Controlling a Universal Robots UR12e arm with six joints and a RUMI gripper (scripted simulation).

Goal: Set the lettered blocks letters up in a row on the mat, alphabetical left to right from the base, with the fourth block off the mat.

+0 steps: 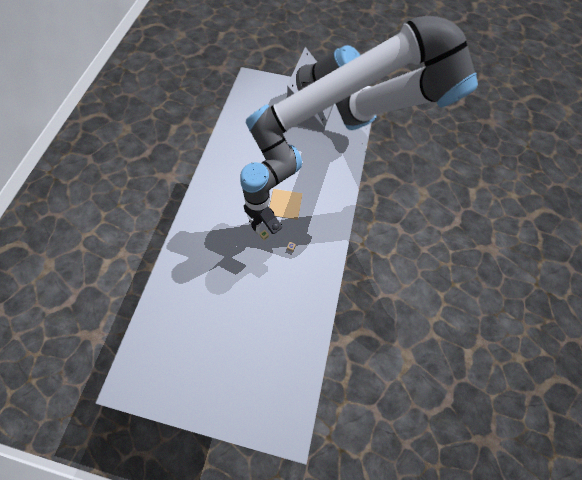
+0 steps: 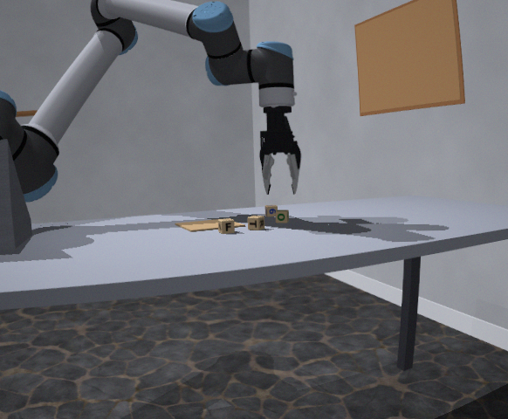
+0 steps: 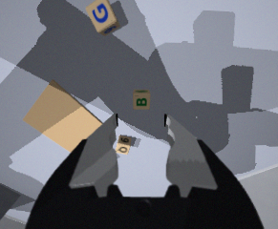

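Observation:
Four small wooden blocks lie on the grey table. In the wrist view a block with a blue G (image 3: 102, 16) on top lies far off at the top. A block with a green B (image 3: 141, 99) on top lies just beyond my fingertips. A block showing a 6 (image 3: 123, 144) lies next to my left finger, partly hidden by it. The tan mat (image 3: 62, 115) lies to the left, with no block on it. The side view shows the blocks from the side, marked F (image 2: 226, 225), a sideways T (image 2: 256, 222), blue (image 2: 271, 209) and green O (image 2: 282, 216). My gripper (image 2: 281, 191) hangs above them, half open and empty.
The mat (image 1: 286, 203) lies near the table's middle, just past the arm's wrist. The B block (image 1: 264, 234) and the G block (image 1: 291, 248) sit in the arm's shadow. The robot base stands at the table's far end.

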